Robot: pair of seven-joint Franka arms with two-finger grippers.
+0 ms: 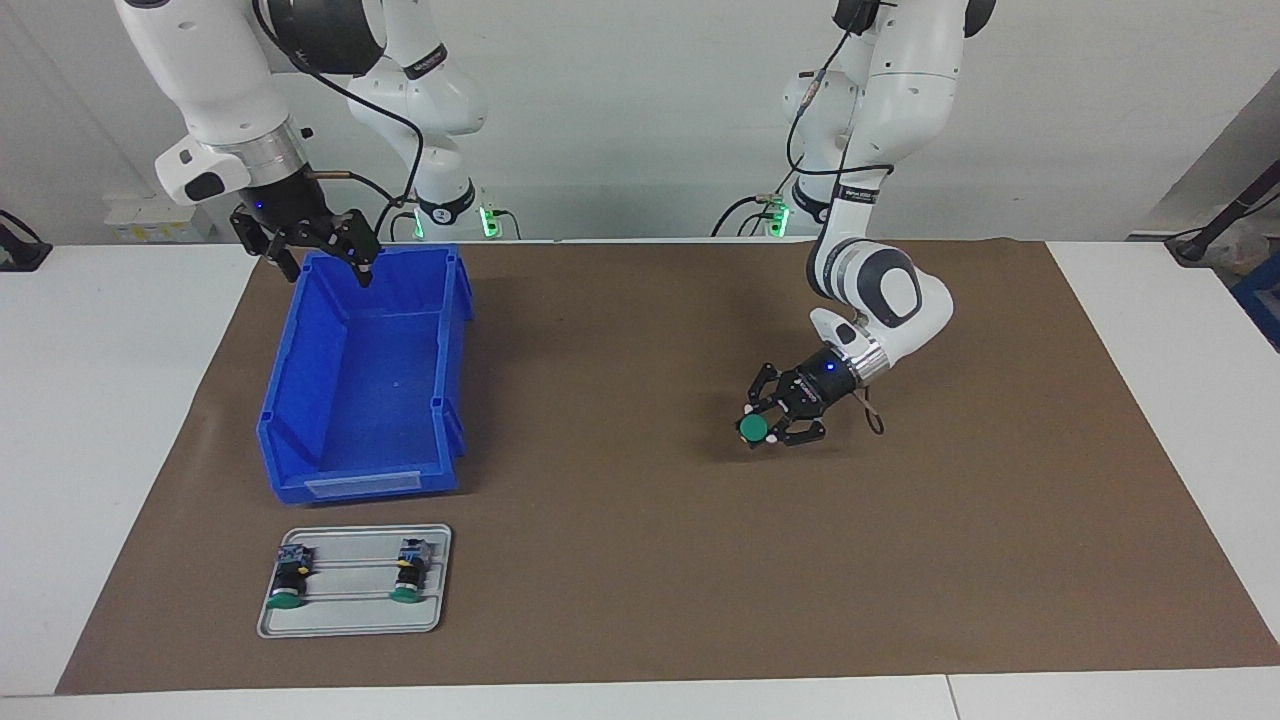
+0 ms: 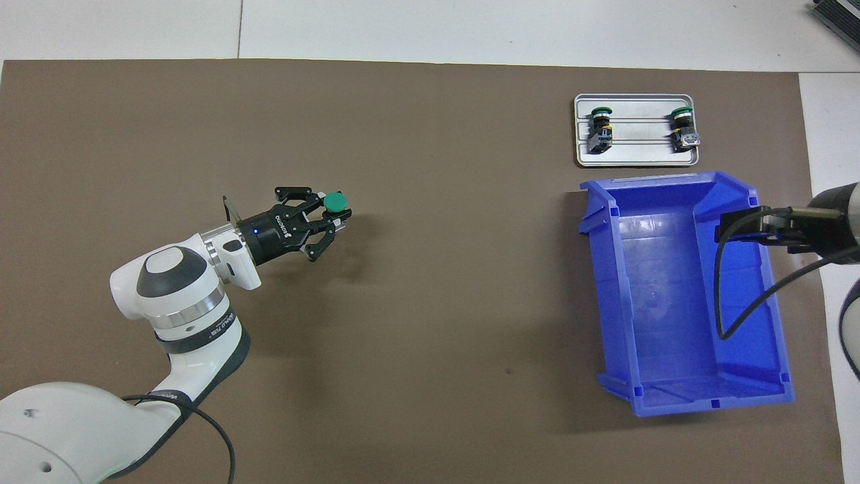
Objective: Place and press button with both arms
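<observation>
My left gripper (image 1: 768,430) is shut on the button (image 1: 753,428), whose green round cap faces away from the robots. It holds the button just above the brown mat (image 1: 640,560), toward the left arm's end of the table. In the overhead view the left gripper (image 2: 334,214) shows with the button's green cap (image 2: 334,201) at its tips. My right gripper (image 1: 328,272) is open and empty. It hangs over the end of the blue bin (image 1: 290,390) that is farther from the robots. In the overhead view the right gripper (image 2: 734,228) is over the bin (image 2: 608,289).
A grey tray (image 1: 350,612) lies on the mat farther from the robots than the bin. Two other green-capped buttons (image 1: 288,580) (image 1: 408,573) lie on their sides on it. The tray (image 2: 638,153) also shows in the overhead view. The blue bin holds nothing.
</observation>
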